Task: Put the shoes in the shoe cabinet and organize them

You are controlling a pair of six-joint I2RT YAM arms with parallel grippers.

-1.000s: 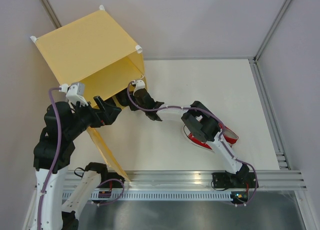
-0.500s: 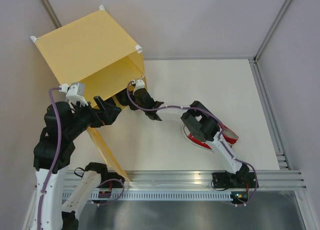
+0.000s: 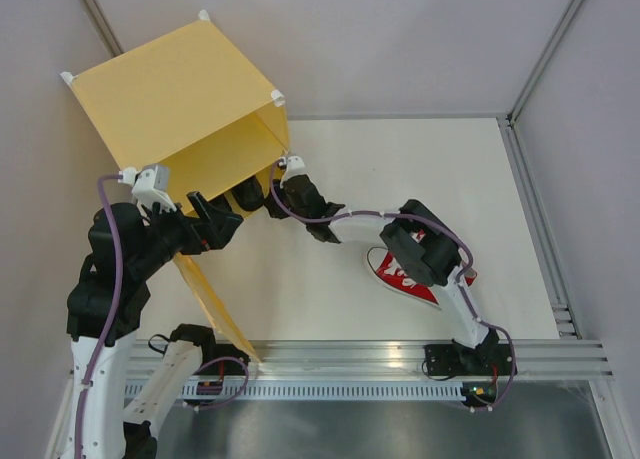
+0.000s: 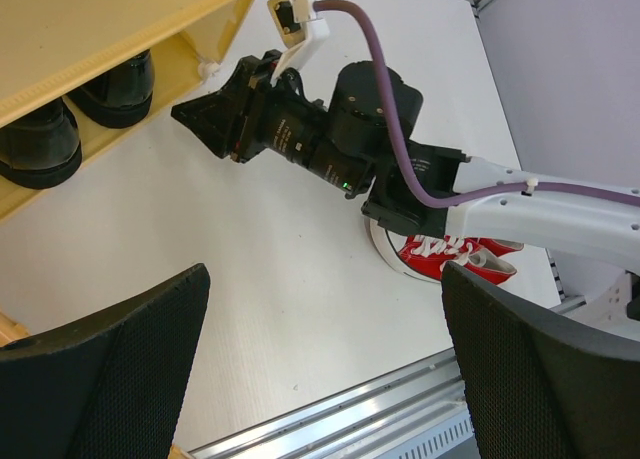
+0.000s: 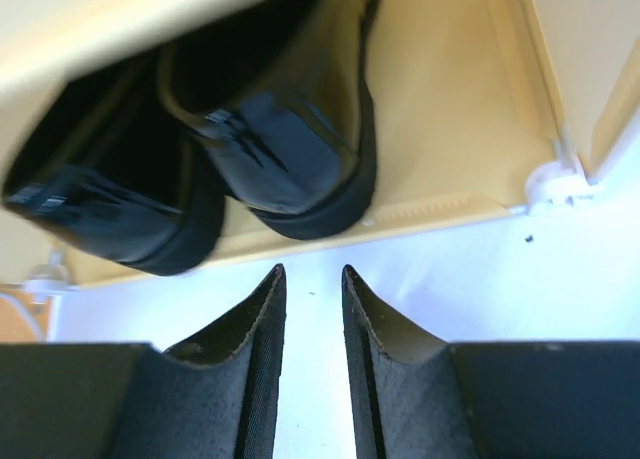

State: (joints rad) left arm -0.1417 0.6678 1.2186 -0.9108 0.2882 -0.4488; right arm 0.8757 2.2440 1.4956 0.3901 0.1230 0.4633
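white counter [image 3: 420, 169] is seen between pale grey walls, with the shoe cabinet [image 3: 170, 79] set at its far left corner and the opening turned toward the arms. inside the cabinet, under the shelf, the black loafers [image 5: 290, 149] are stood side by side just within the front lip. the right fingers [image 5: 235, 349] are held just outside that lip, pointed at the loafers, drawn nearly together with only a slit between them and nothing clamped. the left fingers [image 4: 110, 349] are spread wide and empty beside the open door panel [image 3: 205, 299], which is swung out from the cabinet's left edge. the red sneakers [image 3: 405, 277] are out on the counter, well apart from the cabinet on its right, beneath the right arm's elbow. only one is shown plainly, its long axis aimed roughly at the cabinet with the white toe end nearer it. the sneakers are judged the remaining work. they lie behind the right fingers, away from the cabinet, and the right arm is much the nearer.
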